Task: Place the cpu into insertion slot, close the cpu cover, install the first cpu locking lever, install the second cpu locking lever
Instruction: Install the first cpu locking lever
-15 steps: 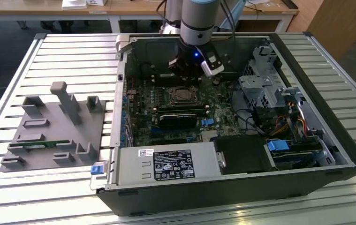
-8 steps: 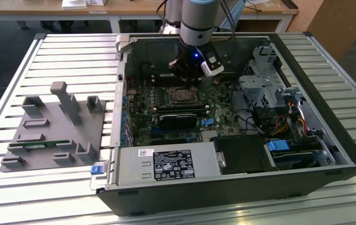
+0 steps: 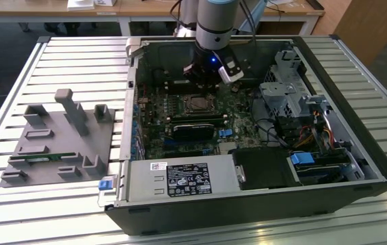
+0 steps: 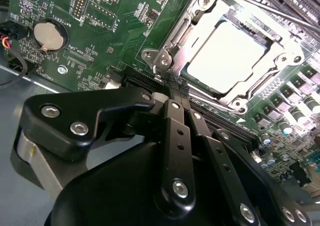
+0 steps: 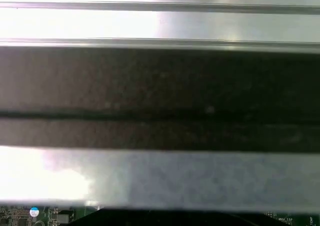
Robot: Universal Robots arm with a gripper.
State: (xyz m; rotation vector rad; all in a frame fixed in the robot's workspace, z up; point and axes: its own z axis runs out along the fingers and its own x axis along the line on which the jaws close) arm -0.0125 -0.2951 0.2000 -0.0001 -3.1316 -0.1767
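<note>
Grey fixture (image 3: 57, 145): a moulded plastic jig with posts and recesses lies on the slatted metal table (image 3: 16, 76), at the exterior view's left, beside the open computer case (image 3: 248, 214).
Power supply (image 3: 179, 179): silver box with a label, at the case's near edge.
Motherboard (image 3: 156, 109): green, lying flat inside the case; in the second wrist view a round coin battery (image 4: 49, 34) sits on it.
Insertion slot (image 3: 198, 104): square socket with a silver rim, near the board's middle, just in front of the arm's wrist.
Cpu (image 4: 227, 53): pale silver chip seated flat in the socket in the second wrist view.
Cpu cover (image 4: 187, 35): metal frame lying down around the chip, its window showing the chip's top.
Locking lever (image 4: 260, 8): thin metal rod running along the socket's far side.
Gripper (image 4: 178, 88): black fingers (image 4: 172, 136) pressed together, holding nothing, tips just beside the socket's corner.
Drive cage (image 3: 288, 92): grey metal, at the exterior view's right, with cables (image 3: 309, 135) below it.
</note>
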